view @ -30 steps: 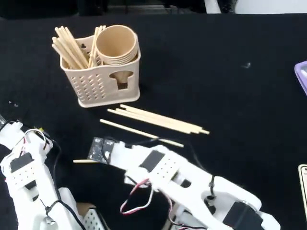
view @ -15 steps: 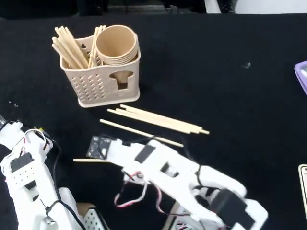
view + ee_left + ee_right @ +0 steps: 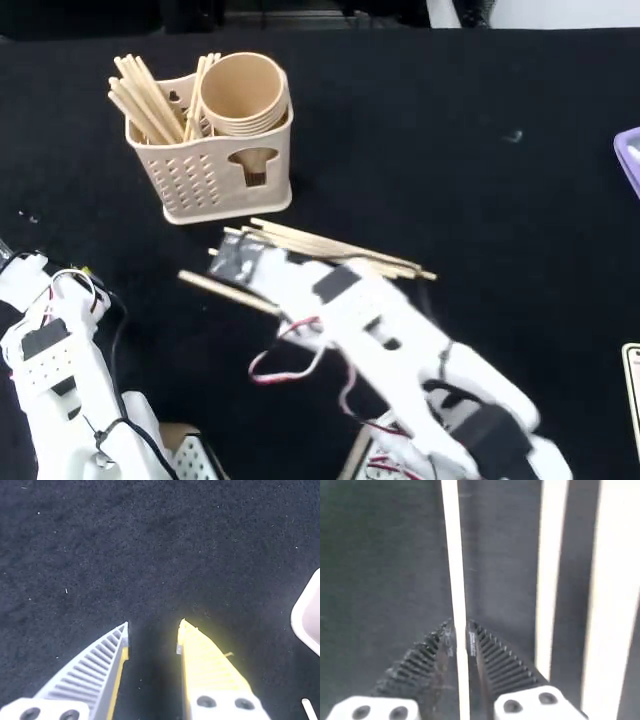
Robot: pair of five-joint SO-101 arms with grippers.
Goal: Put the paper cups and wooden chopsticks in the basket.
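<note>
My right end effector (image 3: 460, 626) is clamped shut on a single wooden chopstick (image 3: 451, 555), right next to the loose chopsticks (image 3: 345, 251) lying on the bench (image 3: 480, 200) in front of the basket (image 3: 215, 178). The basket's got a stack of paper cups (image 3: 245, 95) in one compartment and a bunch of chopsticks (image 3: 145, 100) leaning in the other. My left end effector (image 3: 152, 625) hangs over bare bench, fingers apart, holding nothing.

Cups (image 3: 245, 95) in basket (image 3: 215, 175), chopsticks (image 3: 400, 266) loose, maybe five
</note>
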